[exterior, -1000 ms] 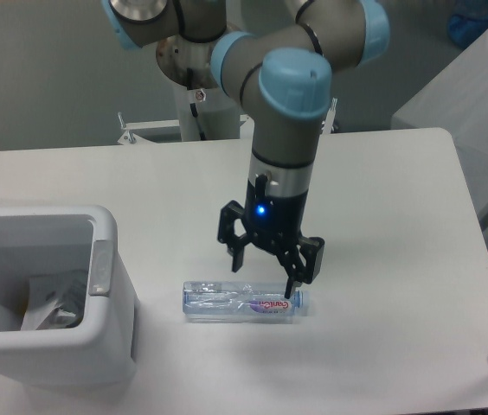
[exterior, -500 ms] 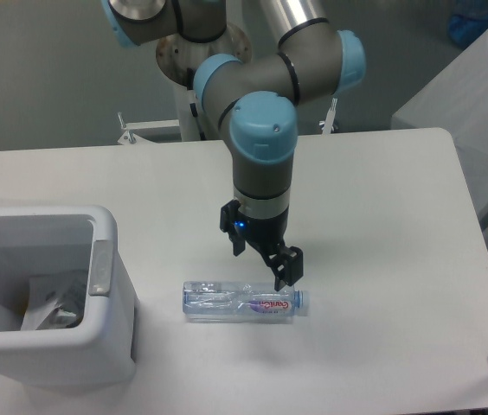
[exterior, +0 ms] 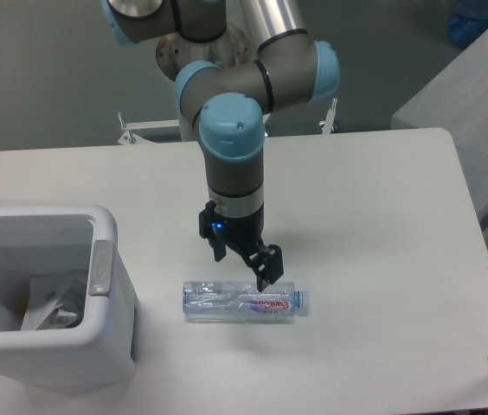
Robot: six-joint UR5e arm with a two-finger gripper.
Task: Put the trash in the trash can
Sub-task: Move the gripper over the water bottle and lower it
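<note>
The bottle (exterior: 242, 302) lies flat on the white bench (exterior: 382, 259), its long axis running side to side across the view. Its cap end points away from the bin (exterior: 97, 341), toward the right, and the purple-red label sits on that right-hand half. The bottle's base end is the end nearer the bin, a little way off from the bin's side wall and not touching it.

The gripper (exterior: 242, 264) hangs well above the bottle, roughly over its middle and slightly toward the cap end. One black finger (exterior: 266, 266) overlaps the bottle's top edge in the view but is still well above it; the other sits higher and further back, on the bin side. The fingers are spread apart with nothing between them, so the gripper is released. A small blue light glows on its body.

The white bin stands at the bench's left front, with a grey tab (exterior: 101, 266) on the side facing the bottle. Inside it, the crumpled wrapper (exterior: 54, 304) rests low against the wall
</note>
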